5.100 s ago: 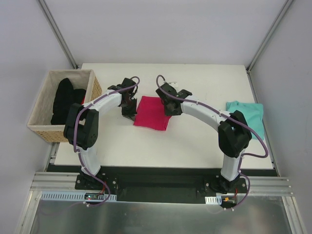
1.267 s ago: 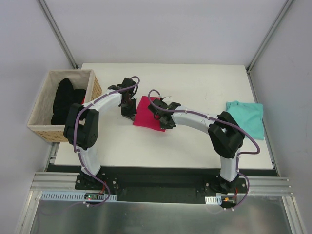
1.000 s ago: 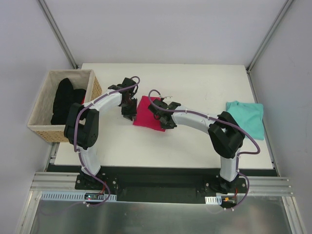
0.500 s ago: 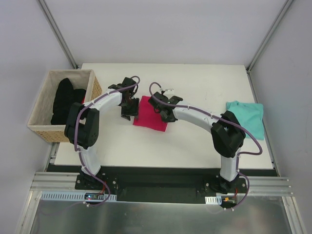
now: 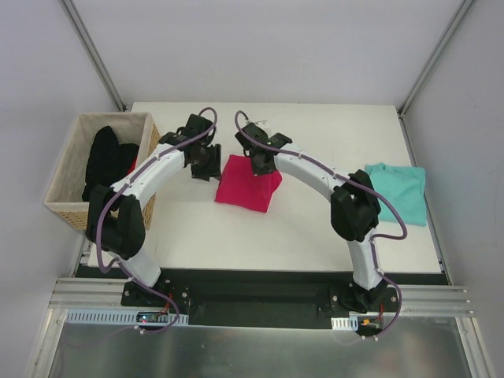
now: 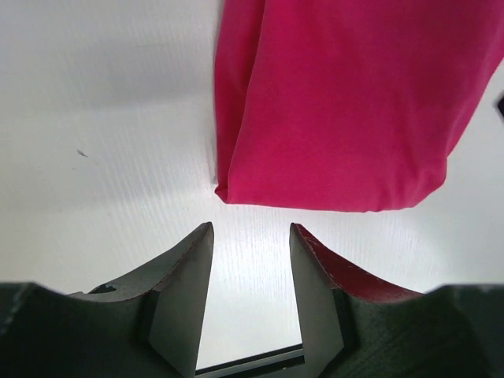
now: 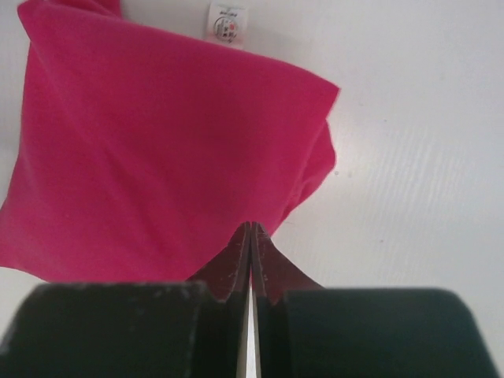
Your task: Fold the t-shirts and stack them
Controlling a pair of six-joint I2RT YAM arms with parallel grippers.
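Pink shirt [image 5: 248, 185] folded to a rough rectangle, lying flat on the white desk [image 5: 331, 236], a little left of centre. Edges soft, one corner rounded and slightly bulged in the left wrist view. Small white label [image 7: 227, 20] poking out past the shirt's edge at the top of the right wrist view. Teal shirt [image 5: 400, 193] well apart, lying loosely at the desk's right edge, touched by neither arm. Not stacked: the two shirts on opposite parts of the desk.

Left hand [image 6: 250, 230] open, nothing between the fingers [image 6: 185, 291], only bare desk in the gap. Placed just beside the pink shirt's far left corner. Tips near the folded edge but apart from it, with a strip of desk between.

Right hand [image 7: 250, 227] closed tight, the two fingers pressed together with no gap. Tips right at the pink shirt's edge, close to a corner. Cannot tell whether any cloth is pinched there. From above, sitting over the far edge of the shirt, right of its middle, arm arching in from the right side.

Woven basket [image 5: 79, 214] off the desk's left side, black garment [image 5: 106, 161] heaped inside it.
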